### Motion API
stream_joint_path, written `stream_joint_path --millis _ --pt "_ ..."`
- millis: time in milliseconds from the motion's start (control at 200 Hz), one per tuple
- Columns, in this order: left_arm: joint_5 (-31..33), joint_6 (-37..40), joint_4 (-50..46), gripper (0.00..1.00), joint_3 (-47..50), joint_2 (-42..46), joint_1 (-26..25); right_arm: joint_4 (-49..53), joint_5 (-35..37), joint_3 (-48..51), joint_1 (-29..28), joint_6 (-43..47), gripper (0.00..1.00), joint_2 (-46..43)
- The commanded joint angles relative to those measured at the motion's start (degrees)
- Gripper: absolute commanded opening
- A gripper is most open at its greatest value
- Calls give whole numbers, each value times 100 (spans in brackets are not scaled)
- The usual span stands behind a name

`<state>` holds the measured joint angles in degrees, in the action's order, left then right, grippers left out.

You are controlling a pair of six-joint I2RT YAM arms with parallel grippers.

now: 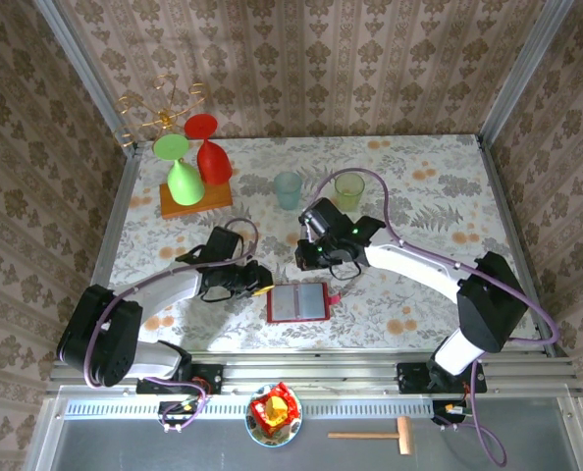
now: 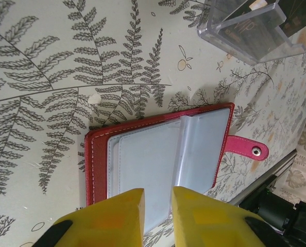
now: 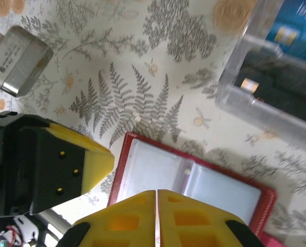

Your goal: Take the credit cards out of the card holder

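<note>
Left gripper [image 2: 158, 193] hovers over the holder's left edge, its jaws a narrow slot apart with nothing between them. The holder [image 2: 158, 154] lies flat and open on the table [image 2: 39, 77], close to the near rail, with its strap [image 2: 245, 148] flung out to the side. Both greyish pockets facing up look empty, and one loose leaf stands slightly raised at the spine. Right gripper [image 3: 156, 193] is clenched, pads meeting in a thin line with nothing visible between them, and it sits well above the holder's far edge. Just beyond is the clear box [image 3: 256, 100], which holds a blue card [image 3: 297, 25] and a dark card [image 3: 276, 77]. Whether a third card lies under them I cannot tell.

By this look the emptying is done or nearly so. What may be left is checking the leaves behind the raised one.

Room is tight in the middle: the two grippers are near each other, and the box wall is just beside the holder's corner. Bare table opens to the left and right, and the cups [image 1: 318, 188] stand well apart at the back
</note>
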<state>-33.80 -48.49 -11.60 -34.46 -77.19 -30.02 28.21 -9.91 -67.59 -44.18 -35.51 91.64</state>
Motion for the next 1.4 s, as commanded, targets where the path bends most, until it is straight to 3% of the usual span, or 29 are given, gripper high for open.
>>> stream_joint_path --millis 0,670,1395 --pt "-12 -82 114 20 64 -58 -48 -184 -256 239 -109 -526 10 -104" --pt "332 147 -525 5 160 -82 -329 -465 -705 457 -433 -972 22 562" --pt "191 358 -462 3 254 -429 -345 -438 -899 90 -629 -1195 26 1302"
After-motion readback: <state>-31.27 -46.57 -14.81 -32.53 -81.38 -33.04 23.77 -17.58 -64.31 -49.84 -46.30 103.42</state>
